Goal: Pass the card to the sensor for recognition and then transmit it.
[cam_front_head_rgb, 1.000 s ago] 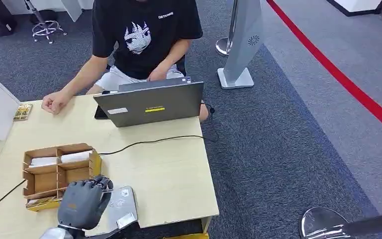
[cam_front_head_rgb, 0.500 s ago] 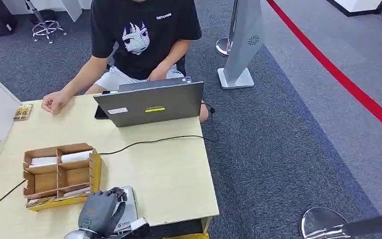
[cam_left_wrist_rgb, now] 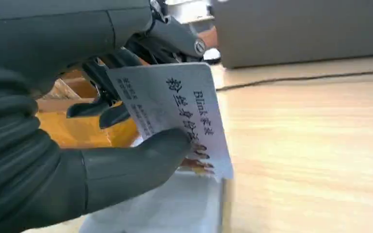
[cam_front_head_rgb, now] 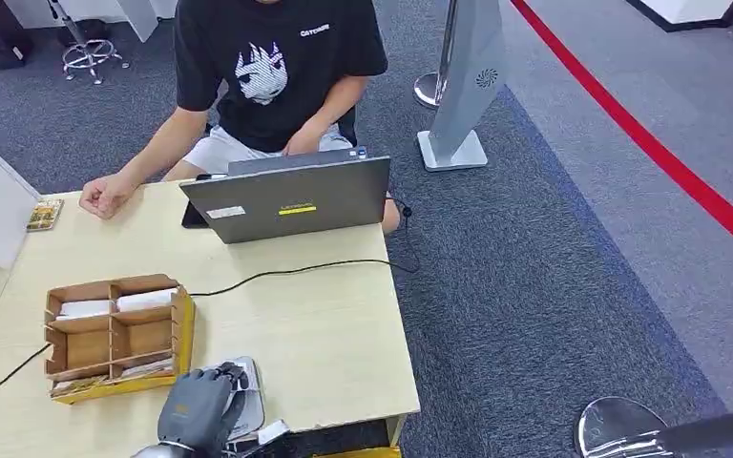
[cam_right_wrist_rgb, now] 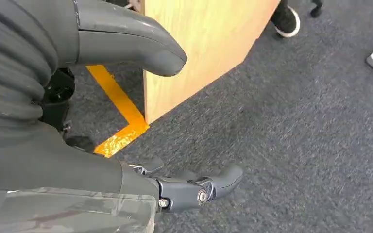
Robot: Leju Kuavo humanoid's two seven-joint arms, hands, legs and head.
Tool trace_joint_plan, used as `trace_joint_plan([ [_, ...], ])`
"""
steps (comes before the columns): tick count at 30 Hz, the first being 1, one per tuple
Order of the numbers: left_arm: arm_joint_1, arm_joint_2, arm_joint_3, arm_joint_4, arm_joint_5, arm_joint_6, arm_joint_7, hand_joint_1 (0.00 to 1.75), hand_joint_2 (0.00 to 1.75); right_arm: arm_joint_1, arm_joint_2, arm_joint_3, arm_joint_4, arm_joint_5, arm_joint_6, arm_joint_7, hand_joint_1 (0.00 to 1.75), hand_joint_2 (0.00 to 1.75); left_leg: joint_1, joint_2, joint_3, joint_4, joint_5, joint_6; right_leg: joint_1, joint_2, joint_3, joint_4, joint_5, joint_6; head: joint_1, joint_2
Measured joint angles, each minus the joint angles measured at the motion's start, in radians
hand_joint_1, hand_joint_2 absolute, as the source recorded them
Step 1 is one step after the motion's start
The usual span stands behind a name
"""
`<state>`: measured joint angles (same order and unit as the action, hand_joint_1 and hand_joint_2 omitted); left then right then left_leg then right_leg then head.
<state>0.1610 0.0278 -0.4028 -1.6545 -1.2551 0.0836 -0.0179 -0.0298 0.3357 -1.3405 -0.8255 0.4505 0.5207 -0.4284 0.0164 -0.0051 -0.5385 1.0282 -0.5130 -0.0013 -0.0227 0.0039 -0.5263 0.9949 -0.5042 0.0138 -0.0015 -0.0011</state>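
While the left hand [cam_front_head_rgb: 196,412] hovers at the near edge of the desk [cam_front_head_rgb: 324,334], it holds the card [cam_left_wrist_rgb: 179,114] directly over the sensor [cam_front_head_rgb: 248,396], a flat grey pad lying on the desk beside the cardboard organiser [cam_front_head_rgb: 115,334]. Seen from the left wrist, the white card, printed with dark characters, is pinched between the thick thumb [cam_left_wrist_rgb: 141,160] on its face and the darker fingers [cam_left_wrist_rgb: 107,104] behind it, so the hand is clamped on the card rather than spread. The card is tilted, its lower edge close to the pale surface of the sensor; whether the two touch cannot be told. This pose suits the recognition step: the card is brought face-near to the reader while the grip is kept, so that it can afterwards be lifted and handed on. The organiser, with other cards in its compartments, stands toward the left edge of the desk, close to the sensor. A person [cam_front_head_rgb: 267,76] sits at the far edge behind an open laptop [cam_front_head_rgb: 291,196], a likely receiver for the transmission, judged from the task. The right hand [cam_right_wrist_rgb: 194,189] hangs below the desk near the carpeted floor [cam_right_wrist_rgb: 296,145], fingers apart and holding nothing.
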Motion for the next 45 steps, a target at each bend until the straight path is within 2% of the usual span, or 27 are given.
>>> trace_joint_plan([
  [2, -0.001, -0.008, 0.03, -0.053, -0.039, -0.002, -0.007, 1.75, 1.75, 0.0, 0.0, -0.002, -0.002, 0.0, 0.018, 0.01, 0.0, 1.75, 0.0, 0.0, 0.0, 0.0, 0.0, 0.0, 0.0, 0.0, 0.0, 0.0, 0.0, 0.0, 0.0, 0.0],
  [6, -0.027, -0.047, 0.158, -0.179, -0.075, -0.039, -0.047, 1.75, 1.75, 0.013, 0.003, 0.011, -0.017, -0.057, 0.009, 0.042, 0.0, 1.75, 0.0, 0.0, 0.0, 0.0, 0.0, 0.0, 0.0, 0.0, 0.0, 0.0, 0.0, 0.0, 0.001, 0.0],
  [10, -0.063, -0.036, 0.256, -0.22, -0.053, -0.022, -0.064, 1.75, 1.75, 0.04, 0.005, 0.065, -0.028, -0.124, -0.029, 0.062, 0.0, 1.75, 0.0, 0.0, 0.0, 0.0, 0.0, 0.0, 0.0, 0.0, 0.0, 0.0, 0.0, 0.0, 0.0, 0.0],
  [16, -0.101, 0.0, 0.346, -0.233, -0.098, 0.003, -0.033, 1.75, 1.75, 0.079, 0.005, 0.176, -0.057, -0.253, -0.086, 0.104, 0.0, 1.75, 0.0, 0.0, 0.0, 0.0, 0.0, 0.0, 0.0, 0.0, -0.001, 0.0, 0.0, 0.0, 0.001, 0.0],
  [24, -0.114, 0.016, 0.382, -0.235, -0.111, 0.0, -0.032, 1.75, 1.75, 0.09, 0.003, 0.247, -0.076, -0.276, -0.101, 0.116, 0.0, 1.75, 0.0, 0.0, 0.0, 0.0, 0.0, 0.0, 0.0, 0.001, -0.001, 0.0, 0.0, 0.001, 0.001, 0.0],
  [28, -0.119, 0.055, 0.394, -0.233, -0.153, -0.022, -0.014, 1.75, 1.75, 0.112, 0.002, 0.294, -0.093, -0.32, -0.117, 0.134, 0.0, 1.75, 0.0, 0.0, 0.0, 0.0, 0.0, 0.0, 0.0, 0.001, -0.001, 0.0, 0.0, 0.0, 0.001, 0.0],
  [33, -0.122, 0.125, 0.41, -0.209, -0.238, -0.032, -0.011, 1.75, 1.75, 0.125, 0.001, 0.322, -0.109, -0.317, -0.119, 0.137, 0.0, 1.75, 0.0, 0.001, 0.0, 0.0, 0.0, 0.0, 0.0, 0.001, -0.001, 0.0, 0.0, 0.0, 0.0, 0.0],
  [40, -0.119, 0.154, 0.413, -0.189, -0.244, -0.007, -0.011, 1.75, 1.75, 0.127, 0.001, 0.323, -0.119, -0.302, -0.115, 0.135, 0.0, 1.75, 0.0, 0.002, 0.0, 0.0, 0.0, 0.0, 0.0, 0.003, -0.001, 0.0, 0.0, 0.0, 0.001, 0.0],
  [41, -0.119, 0.154, 0.413, -0.189, -0.245, -0.002, -0.011, 0.38, 1.75, 0.128, 0.001, 0.324, -0.119, -0.303, -0.116, 0.135, 0.0, 1.75, -0.001, 0.002, 0.0, 0.0, 0.0, 0.0, 0.0, 0.003, -0.001, 0.0, 0.0, 0.0, 0.0, 0.0],
  [42, -0.118, 0.154, 0.413, -0.19, -0.245, 0.002, -0.011, 0.0, 1.75, 0.128, 0.001, 0.324, -0.119, -0.303, -0.116, 0.135, 0.0, 1.75, -0.001, 0.002, 0.0, 0.0, 0.0, 0.0, -0.001, 0.003, -0.001, 0.0, 0.0, 0.001, 0.001, 0.0],
  [45, -0.112, 0.152, 0.413, -0.199, -0.246, 0.014, -0.012, 0.0, 1.75, 0.13, 0.001, 0.33, -0.124, -0.304, -0.117, 0.135, 0.0, 1.75, -0.001, 0.002, -0.001, 0.0, -0.001, 0.001, -0.001, 0.003, -0.002, 0.0, 0.0, 0.001, 0.001, 0.0],
])
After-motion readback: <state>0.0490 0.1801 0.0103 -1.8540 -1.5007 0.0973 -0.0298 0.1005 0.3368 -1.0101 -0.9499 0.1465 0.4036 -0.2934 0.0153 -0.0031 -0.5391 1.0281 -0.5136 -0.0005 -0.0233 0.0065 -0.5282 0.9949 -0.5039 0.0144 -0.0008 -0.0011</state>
